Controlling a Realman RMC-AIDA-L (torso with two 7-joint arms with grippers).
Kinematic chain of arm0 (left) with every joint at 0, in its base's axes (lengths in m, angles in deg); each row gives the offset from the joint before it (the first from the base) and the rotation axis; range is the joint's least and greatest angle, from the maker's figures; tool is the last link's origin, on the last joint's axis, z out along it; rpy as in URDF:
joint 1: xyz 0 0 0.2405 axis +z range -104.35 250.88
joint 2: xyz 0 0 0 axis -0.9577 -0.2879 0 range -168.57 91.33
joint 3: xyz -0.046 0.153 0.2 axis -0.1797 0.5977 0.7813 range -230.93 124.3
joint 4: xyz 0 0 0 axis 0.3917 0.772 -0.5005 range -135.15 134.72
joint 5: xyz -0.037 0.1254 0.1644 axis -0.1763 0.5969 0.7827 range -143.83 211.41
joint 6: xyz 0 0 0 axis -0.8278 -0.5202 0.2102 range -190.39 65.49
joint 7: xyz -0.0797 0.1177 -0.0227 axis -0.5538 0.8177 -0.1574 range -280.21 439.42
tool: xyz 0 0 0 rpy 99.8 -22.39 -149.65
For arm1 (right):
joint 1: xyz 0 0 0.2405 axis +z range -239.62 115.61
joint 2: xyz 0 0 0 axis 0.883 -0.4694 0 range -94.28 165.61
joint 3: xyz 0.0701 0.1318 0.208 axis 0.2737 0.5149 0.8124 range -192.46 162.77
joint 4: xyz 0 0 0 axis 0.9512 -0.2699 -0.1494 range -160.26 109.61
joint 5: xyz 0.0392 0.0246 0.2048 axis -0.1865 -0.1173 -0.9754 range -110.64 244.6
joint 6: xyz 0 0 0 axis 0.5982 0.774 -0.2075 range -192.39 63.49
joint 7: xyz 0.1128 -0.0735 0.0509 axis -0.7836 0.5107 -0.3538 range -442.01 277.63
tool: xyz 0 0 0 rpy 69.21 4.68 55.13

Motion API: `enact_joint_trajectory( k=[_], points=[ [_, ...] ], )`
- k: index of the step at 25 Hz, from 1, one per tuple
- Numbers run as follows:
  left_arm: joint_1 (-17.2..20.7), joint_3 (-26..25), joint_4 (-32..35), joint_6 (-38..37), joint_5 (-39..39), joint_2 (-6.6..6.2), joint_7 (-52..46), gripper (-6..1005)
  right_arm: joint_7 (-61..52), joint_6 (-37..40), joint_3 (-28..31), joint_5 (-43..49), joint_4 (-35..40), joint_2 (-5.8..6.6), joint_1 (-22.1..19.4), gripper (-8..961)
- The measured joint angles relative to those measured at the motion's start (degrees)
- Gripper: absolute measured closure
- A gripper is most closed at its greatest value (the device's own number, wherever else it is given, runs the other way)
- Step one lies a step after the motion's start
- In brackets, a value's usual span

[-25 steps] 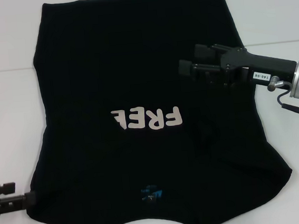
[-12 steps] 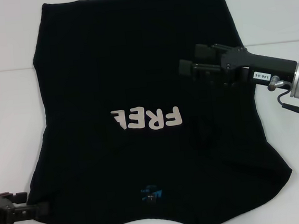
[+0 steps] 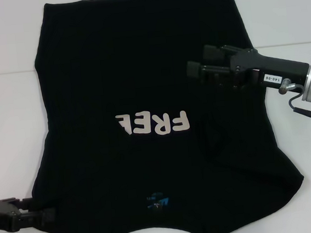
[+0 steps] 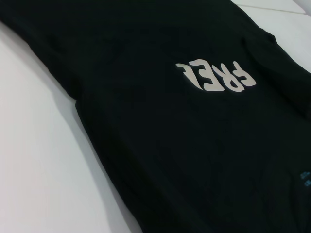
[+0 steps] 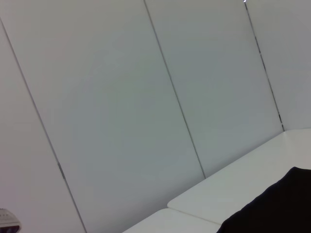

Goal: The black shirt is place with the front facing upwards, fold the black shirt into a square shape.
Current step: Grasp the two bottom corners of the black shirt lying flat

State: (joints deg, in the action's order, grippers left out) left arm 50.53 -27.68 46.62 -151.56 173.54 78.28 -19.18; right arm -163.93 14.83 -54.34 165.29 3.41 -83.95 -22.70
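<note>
The black shirt (image 3: 140, 68) lies spread flat on the white table (image 3: 6, 109), front up. Its white lettering (image 3: 152, 124) reads upside down from my head, and the small blue neck label (image 3: 155, 200) is near the front edge. My right gripper (image 3: 198, 59) is open and empty, hovering over the shirt's right side. My left gripper (image 3: 46, 215) is low at the front left, touching the shirt's near left corner. The left wrist view shows the shirt (image 4: 170, 145) and its lettering (image 4: 216, 77). The right wrist view shows only a corner of the shirt (image 5: 277, 208).
The table shows bare white surface to the left of the shirt (image 4: 39, 145) and to its right (image 3: 307, 151). A seam runs across the table (image 3: 5, 73). Pale wall panels (image 5: 121, 97) stand behind the table.
My left gripper has moved toward the front and to the right, reaching the shirt's near left corner. The right arm and the shirt have not moved.
</note>
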Motion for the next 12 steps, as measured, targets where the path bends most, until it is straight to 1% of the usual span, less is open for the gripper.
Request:
enact_joint_trajectory(
  k=[8,12],
  points=[
    [-0.1,0.16,0.39,0.83,0.0,-0.13,-0.41,174,0.0,0.34,0.13,-0.53,0.04,0.0,-0.02,37],
    [-0.26,0.21,0.42,1.16,0.0,-0.08,-0.49,338,0.0,0.51,0.12,-0.63,0.1,0.0,-0.08,36]
  ],
)
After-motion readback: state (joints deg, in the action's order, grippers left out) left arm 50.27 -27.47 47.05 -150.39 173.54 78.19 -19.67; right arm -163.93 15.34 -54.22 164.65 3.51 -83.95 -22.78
